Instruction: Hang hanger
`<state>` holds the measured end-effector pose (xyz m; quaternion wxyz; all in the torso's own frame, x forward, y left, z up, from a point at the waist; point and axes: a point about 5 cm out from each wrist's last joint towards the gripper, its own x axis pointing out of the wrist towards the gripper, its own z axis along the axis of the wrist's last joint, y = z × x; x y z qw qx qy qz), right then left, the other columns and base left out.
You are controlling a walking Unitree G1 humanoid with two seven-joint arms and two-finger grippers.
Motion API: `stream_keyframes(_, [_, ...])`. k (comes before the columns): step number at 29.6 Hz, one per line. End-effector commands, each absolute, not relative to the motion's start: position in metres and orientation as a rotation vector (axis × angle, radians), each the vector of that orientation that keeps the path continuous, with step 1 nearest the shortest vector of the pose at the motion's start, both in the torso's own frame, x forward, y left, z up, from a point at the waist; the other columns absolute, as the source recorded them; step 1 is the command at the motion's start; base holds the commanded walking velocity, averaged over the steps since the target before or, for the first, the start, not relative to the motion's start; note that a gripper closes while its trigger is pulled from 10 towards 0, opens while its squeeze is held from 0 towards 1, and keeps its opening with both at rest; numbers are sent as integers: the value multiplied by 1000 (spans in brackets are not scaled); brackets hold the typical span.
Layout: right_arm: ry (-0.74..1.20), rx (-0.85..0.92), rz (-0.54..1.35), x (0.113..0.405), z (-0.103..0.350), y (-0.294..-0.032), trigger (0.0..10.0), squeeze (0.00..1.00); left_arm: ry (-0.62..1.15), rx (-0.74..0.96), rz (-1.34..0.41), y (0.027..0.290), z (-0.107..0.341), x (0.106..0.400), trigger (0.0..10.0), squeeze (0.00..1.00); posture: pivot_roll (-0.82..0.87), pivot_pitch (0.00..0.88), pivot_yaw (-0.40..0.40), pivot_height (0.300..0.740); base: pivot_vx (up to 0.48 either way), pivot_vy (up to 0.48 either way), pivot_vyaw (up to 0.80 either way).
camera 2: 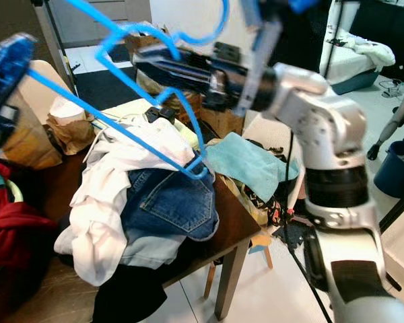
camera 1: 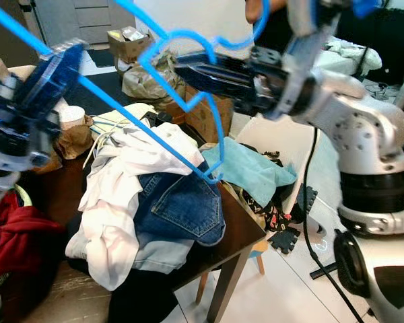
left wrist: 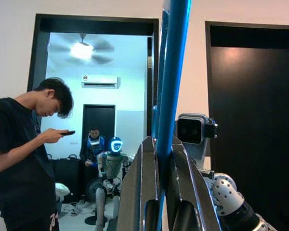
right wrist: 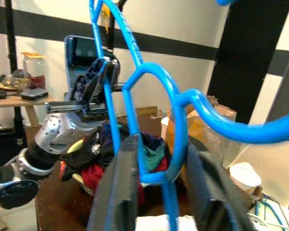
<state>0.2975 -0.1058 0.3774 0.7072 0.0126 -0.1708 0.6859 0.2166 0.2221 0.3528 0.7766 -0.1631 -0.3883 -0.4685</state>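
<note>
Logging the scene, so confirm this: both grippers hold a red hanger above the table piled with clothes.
Wrong on colour and on the right gripper's hold. The hanger is blue, not red, as the left eye view shows. The left gripper has its fingers closed on one bar, the right gripper is open around it near the hook, above the table piled with clothes.

table [camera 1: 239, 222]: the landmark, low in front of the robot
clothes pile [camera 1: 131, 202]: on the table, at its near edge
jeans [camera 1: 178, 205]: on the pile, right part
towel [camera 1: 252, 168]: just right of the table's far corner
hanger [camera 1: 178, 101]: above the table, over the pile
left gripper [camera 1: 34, 101]: above the table's left end, on the hanger
right gripper [camera 1: 209, 77]: above the table's far right, open around the hanger
paper bag [camera 1: 74, 138]: on the table, behind the pile
</note>
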Motion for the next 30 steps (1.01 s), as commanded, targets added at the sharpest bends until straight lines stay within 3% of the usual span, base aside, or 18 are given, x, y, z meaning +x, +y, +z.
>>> stream_keyframes(1, [-406, 57, 1561, 295, 377, -118, 10000, 1000, -836, -343, -1017, 224, 355, 215, 0, 0, -50, 16, -24, 736, 0, 0, 0])
stream_keyframes(6, [-406, 86, 1594, 295, 372, -129, 10000, 1000, -839, -347, -1031, 223, 356, 214, 0, 0, -48, 18, -23, 736, 0, 0, 0])
stream_keyframes(11, [-362, 65, 1679, 288, 363, -123, 10000, 1000, -850, -372, -1076, 219, 359, 212, 0, 0, -48, 19, -21, 736, 0, 0, 0])
stream_keyframes(12, [-357, 58, 1686, 287, 361, -120, 10000, 302, -852, -379, -1086, 218, 359, 212, 0, 0, -48, 19, -21, 736, 0, 0, 0])
stream_keyframes(13, [-349, 52, 1653, 290, 357, -116, 10000, 0, -852, -387, -1102, 216, 359, 212, 0, 0, -45, 20, -19, 736, 0, 0, 0])
stream_keyframes(18, [-344, 60, 1538, 307, 353, -116, 10000, 0, -847, -392, -1129, 212, 360, 211, 0, 0, -40, 19, -26, 736, 0, 0, 0])
stream_keyframes(30, [-358, 121, 1486, 318, 353, -125, 10000, 0, -848, -406, -1151, 208, 360, 208, 0, 0, -41, 24, -28, 736, 0, 0, 0])
